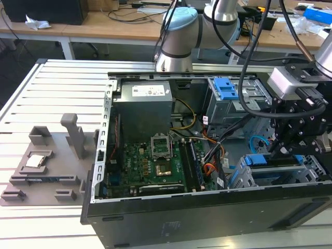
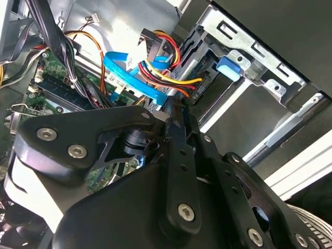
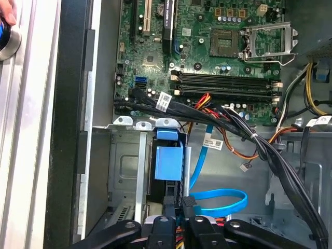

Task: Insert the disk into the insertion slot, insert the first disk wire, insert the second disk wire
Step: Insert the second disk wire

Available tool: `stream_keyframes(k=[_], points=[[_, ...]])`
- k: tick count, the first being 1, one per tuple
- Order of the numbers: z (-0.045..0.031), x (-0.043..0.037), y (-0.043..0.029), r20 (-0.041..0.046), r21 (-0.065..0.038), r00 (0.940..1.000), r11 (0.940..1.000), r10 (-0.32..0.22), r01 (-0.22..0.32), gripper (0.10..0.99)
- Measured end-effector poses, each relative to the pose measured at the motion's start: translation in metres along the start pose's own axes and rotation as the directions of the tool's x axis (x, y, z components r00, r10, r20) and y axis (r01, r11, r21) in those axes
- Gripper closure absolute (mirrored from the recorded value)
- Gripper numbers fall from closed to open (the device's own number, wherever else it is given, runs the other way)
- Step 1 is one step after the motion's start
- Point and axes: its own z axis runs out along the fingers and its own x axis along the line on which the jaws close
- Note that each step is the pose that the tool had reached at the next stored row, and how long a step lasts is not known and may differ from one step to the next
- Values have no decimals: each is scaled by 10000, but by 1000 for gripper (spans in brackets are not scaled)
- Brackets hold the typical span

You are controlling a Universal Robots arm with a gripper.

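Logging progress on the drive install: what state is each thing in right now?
disk: seated in the insertion slot.
gripper: at the disk's rear end, beside the wires.
blue flat cable: looped loose on the case floor.
computer case: side open.
CPU socket: empty, bracket open.

The grey-and-silver jointed robot arm (image 1: 179,36) reaches in from the top centre of the exterior view, its black wrist assembly bent downward at the right edge. The black two-finger gripper (image 1: 277,150) points down there, fingers drawn close together in the first wrist view.
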Motion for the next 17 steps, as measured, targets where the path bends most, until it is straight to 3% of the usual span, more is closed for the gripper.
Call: stream_keyframes(k=[3,4,5,6,9,11,14,17], points=[[18,0,-2,24,2,10000,10000,-3,3,914],[12,1,-1,9,1,10000,10000,-2,2,859],[-4,1,-1,14,2,10000,10000,-2,2,859],[-45,3,2,16,4,10000,10000,-1,1,859],[-268,-2,13,7,0,10000,10000,0,0,859],[-341,-7,15,7,1,10000,10000,0,0,941],[-317,-2,15,7,-1,10000,10000,-1,1,980],[-215,23,12,8,-7,10000,10000,-1,1,980]])
